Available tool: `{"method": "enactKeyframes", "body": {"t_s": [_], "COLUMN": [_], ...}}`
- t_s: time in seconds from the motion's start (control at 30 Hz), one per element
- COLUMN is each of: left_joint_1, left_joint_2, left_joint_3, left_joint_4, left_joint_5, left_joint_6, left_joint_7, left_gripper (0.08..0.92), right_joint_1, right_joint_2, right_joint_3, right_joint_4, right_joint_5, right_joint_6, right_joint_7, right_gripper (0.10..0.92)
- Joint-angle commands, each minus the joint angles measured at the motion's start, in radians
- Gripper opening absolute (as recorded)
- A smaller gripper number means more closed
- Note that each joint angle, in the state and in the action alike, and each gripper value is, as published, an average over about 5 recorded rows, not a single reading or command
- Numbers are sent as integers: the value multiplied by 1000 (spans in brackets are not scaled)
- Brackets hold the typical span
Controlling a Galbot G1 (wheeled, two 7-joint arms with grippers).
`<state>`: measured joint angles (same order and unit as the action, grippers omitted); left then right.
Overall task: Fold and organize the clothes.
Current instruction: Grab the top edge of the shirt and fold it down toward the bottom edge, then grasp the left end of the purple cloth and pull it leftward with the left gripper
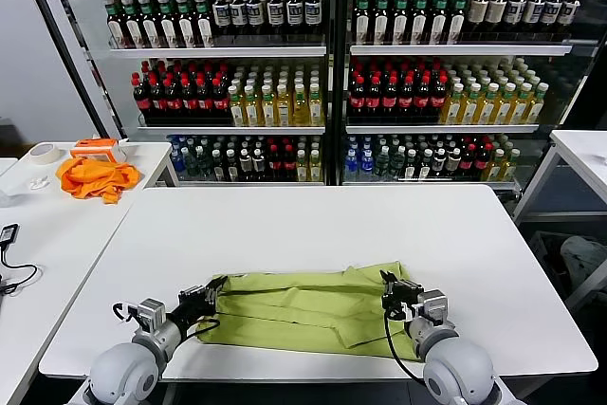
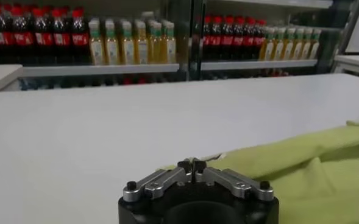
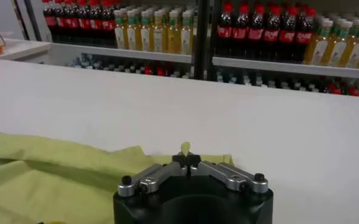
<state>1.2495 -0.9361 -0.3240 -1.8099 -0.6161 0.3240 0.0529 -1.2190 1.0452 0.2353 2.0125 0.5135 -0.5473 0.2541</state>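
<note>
The lime T-shirt (image 1: 308,308) lies folded into a wide band on the near part of the white table (image 1: 313,225). My left gripper (image 1: 216,284) is shut on the shirt's left edge; in the left wrist view (image 2: 192,164) a thin bit of green fabric (image 2: 301,164) shows at its closed fingertips. My right gripper (image 1: 386,281) is shut on the shirt's right edge; in the right wrist view (image 3: 186,159) a small tip of the shirt (image 3: 57,176) sticks up between the closed fingertips.
An orange cloth (image 1: 93,177), a roll of tape (image 1: 43,152) and an orange-white box (image 1: 99,149) lie on the side table at the left. Drink coolers full of bottles (image 1: 322,64) stand behind. Another white table (image 1: 583,154) is at the right.
</note>
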Motion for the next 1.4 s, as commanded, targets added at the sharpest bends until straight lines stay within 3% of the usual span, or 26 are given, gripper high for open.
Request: {"method": "enactKeyframes", "body": {"t_s": [0.03,0.6,0.87,1.07,1.17,1.4], "left_joint_1": [19,7,21,52,69,59], "left_joint_2": [1,-2,-3,-37,-56,-76], "left_joint_3": [-2,-4,-32,5,24,39], "left_joint_4": [-9,15,-70,-139,-147,-107], "left_joint_5": [4,52,-8,-90,-94,-93], "left_joint_6": [10,6,10,72,91,97], "left_joint_7": [3,-24,-91,-314,-383,-423], "left_gripper": [84,95,303,476,563,759], "right_joint_1": [-46,-134,-172,-230,-248,-265], "right_joint_2": [-12,-1,-12,-15,-15,2], "right_joint_3": [15,14,82,164,200,197], "right_joint_4": [46,40,131,211,230,198], "right_joint_5": [-2,-80,-79,-81,-81,-121], "right_joint_6": [2,20,18,19,18,33], "right_joint_7": [-18,-12,-6,-6,-7,2], "right_gripper": [105,131,344,508,595,783]}}
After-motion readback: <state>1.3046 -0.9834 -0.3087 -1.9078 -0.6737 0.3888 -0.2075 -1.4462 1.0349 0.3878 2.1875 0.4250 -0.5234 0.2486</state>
